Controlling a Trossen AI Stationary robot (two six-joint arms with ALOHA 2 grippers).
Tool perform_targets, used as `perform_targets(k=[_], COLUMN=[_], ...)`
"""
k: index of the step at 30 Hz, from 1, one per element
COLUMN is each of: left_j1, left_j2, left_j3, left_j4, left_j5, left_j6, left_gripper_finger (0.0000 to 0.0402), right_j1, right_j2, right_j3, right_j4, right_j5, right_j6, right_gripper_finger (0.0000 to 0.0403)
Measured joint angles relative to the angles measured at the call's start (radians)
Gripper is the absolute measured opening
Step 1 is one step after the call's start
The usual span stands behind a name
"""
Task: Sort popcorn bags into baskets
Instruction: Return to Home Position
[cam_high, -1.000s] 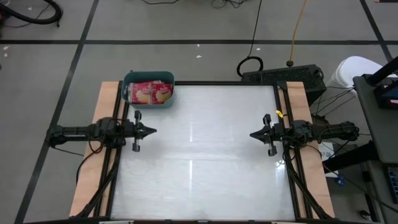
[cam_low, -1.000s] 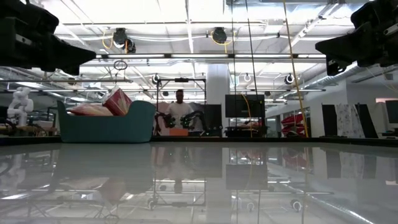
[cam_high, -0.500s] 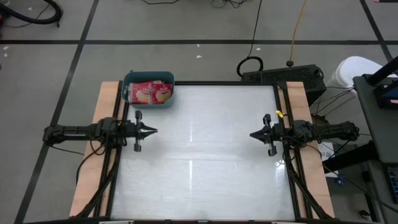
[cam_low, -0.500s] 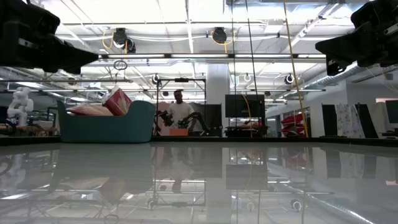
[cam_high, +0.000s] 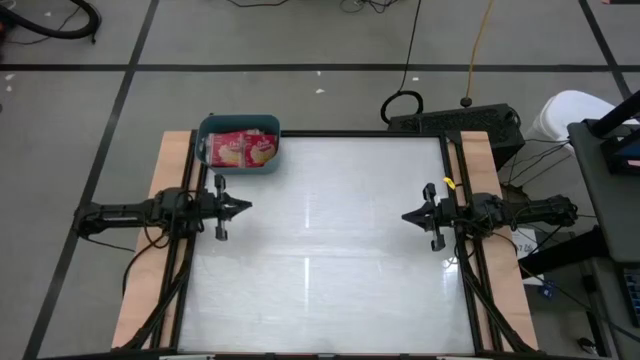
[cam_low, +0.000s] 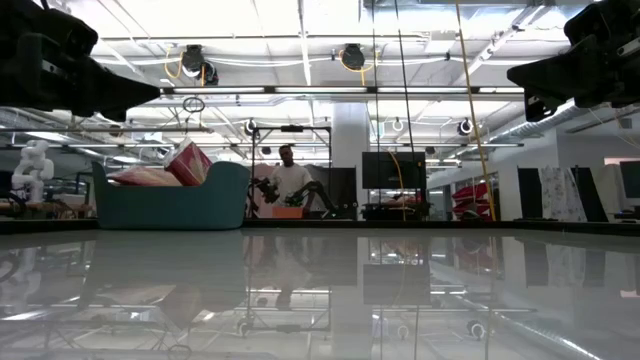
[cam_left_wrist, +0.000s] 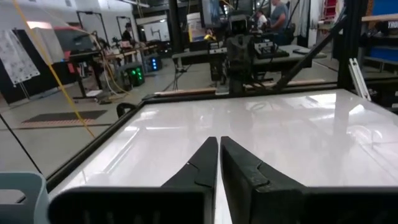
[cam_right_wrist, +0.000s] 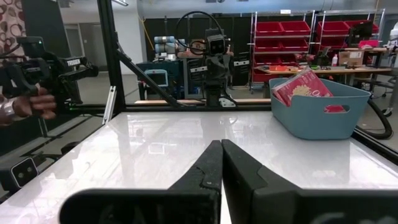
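Now, wrap-up step by look of it: table (cam_high: 330, 260) bare of packets, nothing left to sort. Left pincer (cam_high: 243, 208) empty, fingers pressed together, hovering at its own table edge. Blue tub (cam_high: 237, 122) sits near it, off to one side at far corner, with red popcorn bags (cam_high: 243, 148) piled inside (one propped above rim). Right pincer (cam_high: 408, 216) likewise closed and empty, facing left one, tub well apart from it. Next move, I judge: arms fold to rest, no grasp needed.
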Motion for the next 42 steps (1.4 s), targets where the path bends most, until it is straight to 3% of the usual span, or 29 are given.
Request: perform_targets(k=[42], left_j1=[0.0], left_j2=[0.004], left_j3=[0.0], left_j4=[0.005], left_j5=[0.0], left_j6=[0.004], left_gripper_finger=[0.0035], right_j1=[0.0], right_j2=[0.0], right_j3=[0.0], right_j4=[0.0], right_j5=[0.0], right_j6=[0.0], right_gripper_finger=[0.0])
